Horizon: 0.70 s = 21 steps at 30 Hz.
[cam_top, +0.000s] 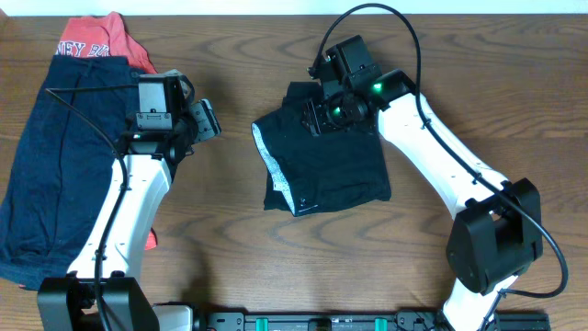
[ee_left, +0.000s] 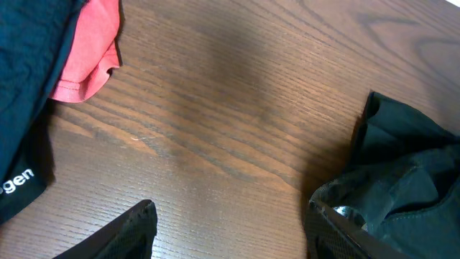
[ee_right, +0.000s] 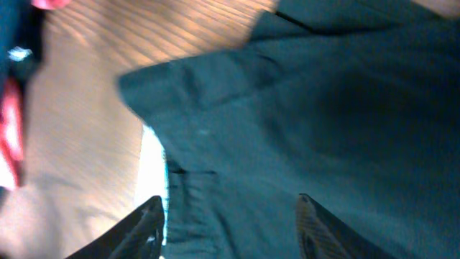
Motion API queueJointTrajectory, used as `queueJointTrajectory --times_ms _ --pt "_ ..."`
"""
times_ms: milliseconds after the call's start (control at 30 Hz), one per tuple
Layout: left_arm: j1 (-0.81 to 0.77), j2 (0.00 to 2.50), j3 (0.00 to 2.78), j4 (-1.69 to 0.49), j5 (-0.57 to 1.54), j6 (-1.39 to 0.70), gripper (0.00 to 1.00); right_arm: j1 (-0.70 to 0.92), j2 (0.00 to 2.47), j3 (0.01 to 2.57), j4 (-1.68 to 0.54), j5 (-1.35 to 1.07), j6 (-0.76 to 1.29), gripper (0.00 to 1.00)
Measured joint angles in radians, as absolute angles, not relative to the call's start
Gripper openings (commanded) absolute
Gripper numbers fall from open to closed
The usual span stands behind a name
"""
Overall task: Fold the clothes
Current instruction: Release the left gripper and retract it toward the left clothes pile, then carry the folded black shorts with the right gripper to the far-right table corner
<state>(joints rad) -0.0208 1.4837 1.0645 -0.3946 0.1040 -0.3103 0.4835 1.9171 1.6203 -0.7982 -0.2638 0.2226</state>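
A dark green garment (cam_top: 326,161) is seen at the middle of the table (cam_top: 230,248), folded into a rough square with its edges not quite matched. A pale strip (cam_top: 276,170) is shown along its 9 o'clock edge, where the fabric is turned back. Creases are seen near its 12 o'clock edge.

The right gripper (cam_top: 317,115) is held over the garment's 11 o'clock corner. In the right wrist view, which is blurred, its fingers (ee_right: 136,230) are spread wide, and the cloth (ee_right: 323,108) fills the space between and beyond them. The pale strip (ee_right: 152,165) is seen just above the finger at 7 o'clock. Whether the fingertips touch the cloth cannot be told.

The left gripper (cam_top: 207,118) is placed at the garment's 10 o'clock, apart from it, over bare wood. In the left wrist view its fingers (ee_left: 122,234) are likewise parted, with nothing but table between them. The garment (ee_left: 402,173) is bunched at 4 o'clock in that view, just beside the finger on that side; contact cannot be judged.

At the table's 9 o'clock edge a navy cloth (cam_top: 55,147) is spread, and a red cloth (cam_top: 101,41) is partly covered by it at 12 o'clock. Both are well apart from the garment.
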Motion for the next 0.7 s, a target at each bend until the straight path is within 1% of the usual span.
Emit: queueJointTrajectory --times_ms 133,233,333,400,533,700 --pt "-0.021 1.484 1.065 -0.406 0.104 -0.31 0.68 0.483 1.917 1.62 -0.853 -0.206 0.203 0.64" --pt "-0.021 1.484 1.065 -0.408 0.104 -0.31 0.68 0.482 1.92 1.62 -0.878 -0.188 0.197 0.69" --pt "-0.021 1.484 1.065 -0.408 0.104 -0.31 0.68 0.483 1.936 1.62 -0.878 -0.181 0.167 0.81" --pt "-0.021 1.485 1.065 -0.408 0.104 -0.31 0.68 0.487 1.96 1.621 -0.875 -0.175 0.126 0.84" --pt "-0.021 1.485 1.065 -0.408 0.104 -0.31 0.68 0.498 2.054 1.621 -0.863 -0.157 0.057 0.89" --pt "-0.021 1.485 1.065 -0.408 0.104 -0.31 0.68 0.499 2.177 1.621 -0.828 -0.137 0.027 0.89"
